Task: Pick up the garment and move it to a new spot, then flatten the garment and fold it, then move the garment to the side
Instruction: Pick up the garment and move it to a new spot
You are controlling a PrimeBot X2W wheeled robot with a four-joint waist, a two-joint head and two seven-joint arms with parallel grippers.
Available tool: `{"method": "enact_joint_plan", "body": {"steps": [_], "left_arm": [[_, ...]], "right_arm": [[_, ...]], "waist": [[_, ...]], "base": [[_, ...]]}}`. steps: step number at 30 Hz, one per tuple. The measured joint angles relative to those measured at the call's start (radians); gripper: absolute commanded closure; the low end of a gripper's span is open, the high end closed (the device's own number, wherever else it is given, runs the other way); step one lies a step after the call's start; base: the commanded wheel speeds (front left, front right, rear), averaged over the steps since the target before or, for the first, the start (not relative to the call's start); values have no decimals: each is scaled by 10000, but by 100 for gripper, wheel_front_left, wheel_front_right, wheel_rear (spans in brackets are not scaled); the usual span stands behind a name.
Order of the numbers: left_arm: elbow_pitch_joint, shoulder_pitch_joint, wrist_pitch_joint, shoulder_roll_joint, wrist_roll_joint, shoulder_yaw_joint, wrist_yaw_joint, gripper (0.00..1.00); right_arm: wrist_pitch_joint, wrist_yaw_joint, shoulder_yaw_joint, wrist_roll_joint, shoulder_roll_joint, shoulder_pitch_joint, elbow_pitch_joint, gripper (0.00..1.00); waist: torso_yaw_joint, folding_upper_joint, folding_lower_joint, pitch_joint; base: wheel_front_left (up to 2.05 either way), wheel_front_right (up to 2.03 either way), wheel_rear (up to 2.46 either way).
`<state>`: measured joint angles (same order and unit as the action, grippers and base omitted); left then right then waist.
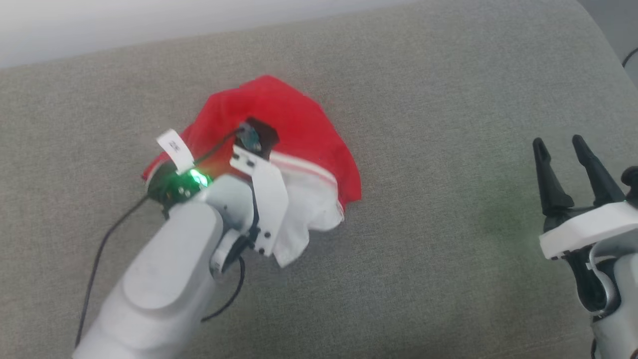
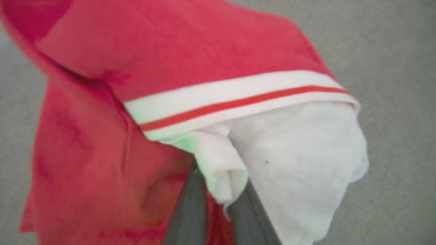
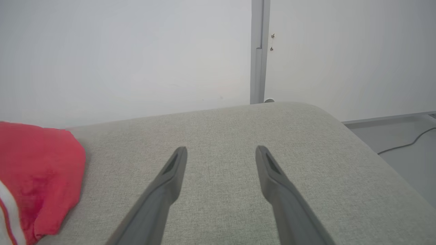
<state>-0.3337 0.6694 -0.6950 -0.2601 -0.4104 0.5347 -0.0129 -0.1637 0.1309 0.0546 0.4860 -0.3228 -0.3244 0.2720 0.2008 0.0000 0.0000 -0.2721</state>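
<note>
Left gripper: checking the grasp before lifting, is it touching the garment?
Touching. The left wrist view shows the left gripper pinched shut on a white fold of the garment.

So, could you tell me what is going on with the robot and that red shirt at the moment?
The left gripper is closed on the bright red soft jersey shirt with white sleeves, pinching some of its white cloth. The shirt is bunched in a heap on the grey woven upholstered cushion, not yet flattened or folded. The right gripper hangs open off to the robot's right, apart from the shirt and holding nothing.
</note>
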Motion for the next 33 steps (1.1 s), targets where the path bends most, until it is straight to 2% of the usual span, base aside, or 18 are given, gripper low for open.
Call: {"method": "enact_joint_plan", "body": {"steps": [9,10,11,12,16,22,29,33], "left_arm": [[-2073,157,763,616,-121,267,458,98],[-2219,211,865,694,-161,263,520,76],[-2349,271,984,732,-213,257,552,41],[-2452,308,1120,779,-274,213,629,0],[-2535,316,1657,903,-644,36,826,0],[-1735,210,3001,619,-982,-307,1147,0],[-685,-710,4886,-228,-1360,-913,1277,0],[-205,-1528,5595,-677,-1609,-1505,1118,0]], "right_arm": [[-226,0,412,169,-36,-341,372,0],[-236,0,422,176,-67,-342,431,0],[-261,0,441,178,-100,-342,483,0],[-270,0,453,182,-138,-341,514,0],[-297,0,441,182,-221,-288,569,0],[-280,0,255,54,-334,42,593,0],[-132,0,46,-159,-341,506,502,0],[-107,0,-107,-314,-286,829,422,0]], "waist": [[-55,0,0,-71],[-91,0,0,-43],[-126,0,0,-2],[-164,0,0,47],[-345,0,0,344],[-728,0,0,937],[-1223,0,0,1663],[-1502,0,0,2061]], "base": [[0,0,0],[0,0,0],[0,0,0],[0,0,0],[0,0,0],[0,0,0],[0,0,0],[0,0,0]]}}
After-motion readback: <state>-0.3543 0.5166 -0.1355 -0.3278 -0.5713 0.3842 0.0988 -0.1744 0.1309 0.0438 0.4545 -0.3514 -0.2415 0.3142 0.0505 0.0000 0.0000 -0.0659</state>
